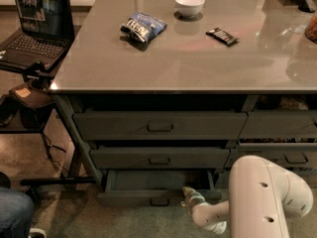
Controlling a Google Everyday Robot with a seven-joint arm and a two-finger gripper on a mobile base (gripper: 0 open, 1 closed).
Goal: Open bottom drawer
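The bottom drawer (129, 199) sat partly open, its handle (159, 201) just left of my fingers (191, 196). I couldn't tell whether they were spread or closed. I judged more pulling was needed.

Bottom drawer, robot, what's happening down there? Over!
Gripper low, at right end of bottom drawer front. Drawer partly out, tray showing. Jeans leg far left, apart from drawer. Over.
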